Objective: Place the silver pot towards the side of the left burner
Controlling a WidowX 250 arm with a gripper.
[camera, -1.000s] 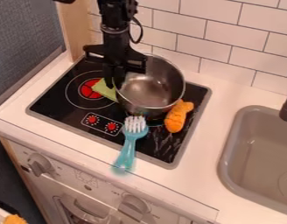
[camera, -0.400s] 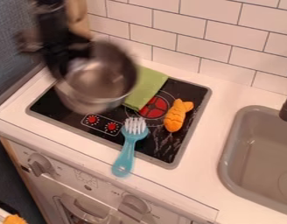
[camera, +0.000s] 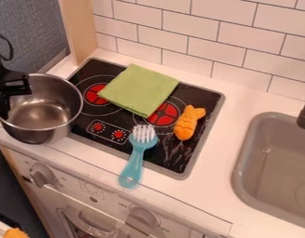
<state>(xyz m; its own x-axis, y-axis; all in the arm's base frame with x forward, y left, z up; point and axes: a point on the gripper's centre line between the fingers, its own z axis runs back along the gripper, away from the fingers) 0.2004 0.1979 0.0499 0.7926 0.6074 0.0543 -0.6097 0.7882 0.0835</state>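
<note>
The silver pot (camera: pixel 40 109) is at the left of the view, upright, over the counter's left front part and beside the left burner (camera: pixel 96 94). Its right side overlaps the left edge of the black cooktop. At the pot's left rim is the black gripper (camera: pixel 4 104), its lower part overlapping the rim and holding the pot there. Whether the pot's base touches the counter cannot be told.
A green cloth (camera: pixel 139 89) lies across the cooktop between the burners. An orange fish-shaped toy (camera: pixel 189 122) and a blue brush (camera: pixel 138 153) lie toward the right and front. The grey sink (camera: pixel 280 160) is at the right; a tiled wall stands behind.
Gripper and pot have moved left together, from over the right burner to beside the left one. The green cloth and right burner are now uncovered.
</note>
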